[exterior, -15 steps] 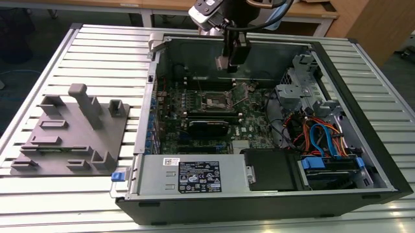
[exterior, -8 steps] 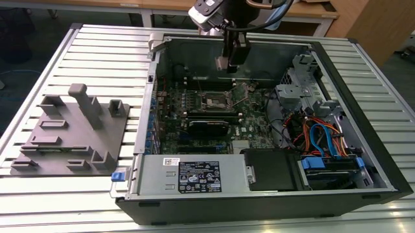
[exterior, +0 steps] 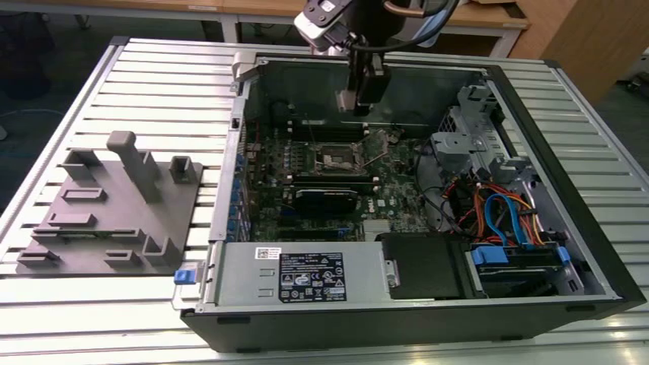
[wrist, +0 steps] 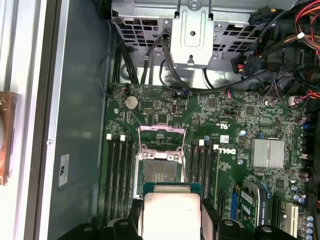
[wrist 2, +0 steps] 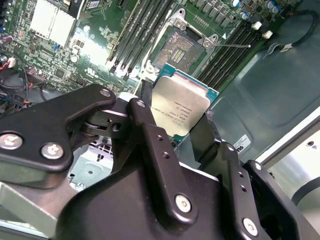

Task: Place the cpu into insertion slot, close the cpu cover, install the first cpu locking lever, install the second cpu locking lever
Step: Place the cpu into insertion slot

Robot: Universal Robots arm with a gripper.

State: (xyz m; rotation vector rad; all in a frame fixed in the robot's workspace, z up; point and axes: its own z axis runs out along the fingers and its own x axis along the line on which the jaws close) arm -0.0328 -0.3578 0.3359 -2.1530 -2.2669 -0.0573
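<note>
**While the cpu hangs over its socket**

While the hand (wrist 2: 176, 114) grips the cpu (wrist 2: 186, 97) by two opposite edges, it hangs above the insertion slot (wrist 2: 181, 49), not yet seated. Coming down skewed or off-centre could bend the slot's fine contacts. At the slot's edge the cpu cover (wrist: 161, 136), a thin silvery frame, stands raised. The cpu's face is smooth matte metal, rimmed in green.

A grey fixture block (exterior: 112, 201) lies beside the open computer case (exterior: 406, 323).
</note>
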